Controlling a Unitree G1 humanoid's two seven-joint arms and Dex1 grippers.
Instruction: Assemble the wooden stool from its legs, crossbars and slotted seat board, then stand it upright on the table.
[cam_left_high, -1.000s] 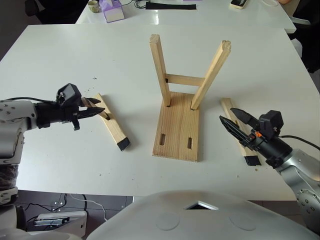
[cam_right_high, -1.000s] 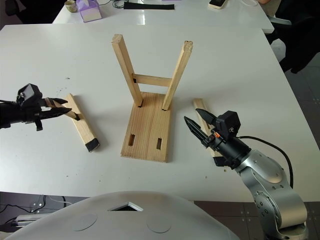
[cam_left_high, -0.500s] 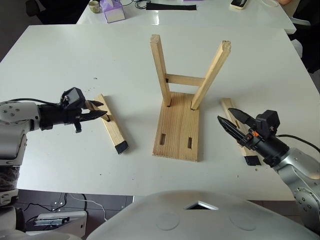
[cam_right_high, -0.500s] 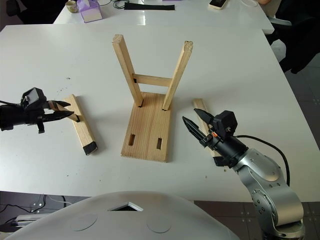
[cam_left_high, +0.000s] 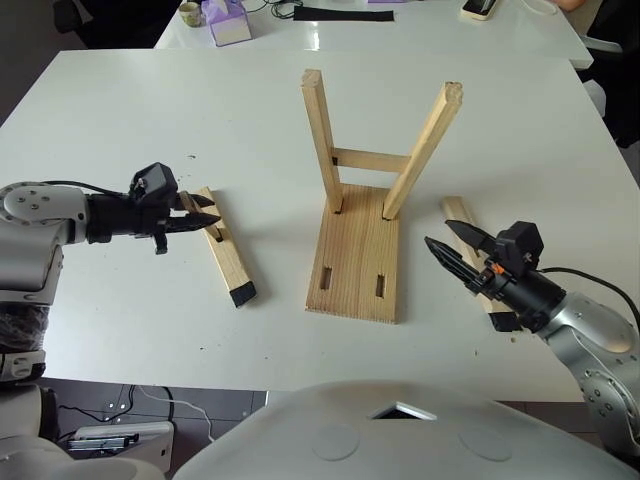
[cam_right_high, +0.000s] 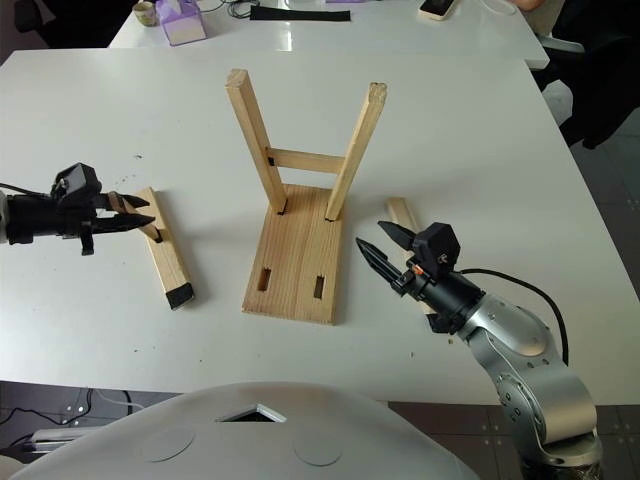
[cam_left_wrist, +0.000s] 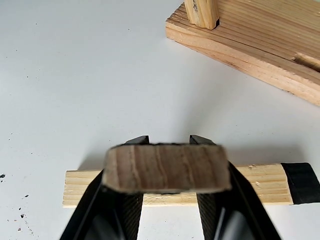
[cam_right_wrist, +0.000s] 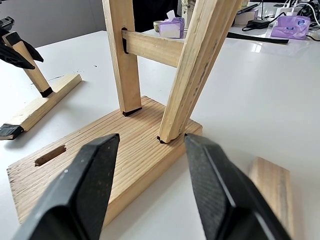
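On the head view, the seat board (cam_left_high: 355, 250) lies flat in the middle of the white bench (cam_left_high: 140, 110). Two upright legs (cam_left_high: 321, 140) stand in its far slots, leaning a little apart, and a crossbar (cam_left_high: 370, 159) joins them. The two near slots (cam_left_high: 325, 277) are free. The left loose leg (cam_left_high: 232, 268) lies flat on the bench, well apart from the board, with a black cap on its near end. The left hand (cam_left_high: 208, 216) is at the far end of this leg. The right loose leg (cam_left_high: 458, 212) lies just beside the board on the other side. The right hand (cam_left_high: 438, 234) is above it, with its fingers part open and holding nothing.

On the left wrist view, the dark fingers (cam_left_wrist: 131, 210) of the left hand hold a short crosspiece (cam_left_wrist: 167, 167) between them, seen from its end. Behind it lies the left loose leg, and farther away a corner of the seat board.

On the right wrist view, the two black fingers (cam_right_wrist: 85, 185) of the right hand are partly apart and point at the seat board and the upright legs. The right loose leg lies flat near one finger. In the distance, the left hand grips the short crosspiece, which stands tilted on the left loose leg.
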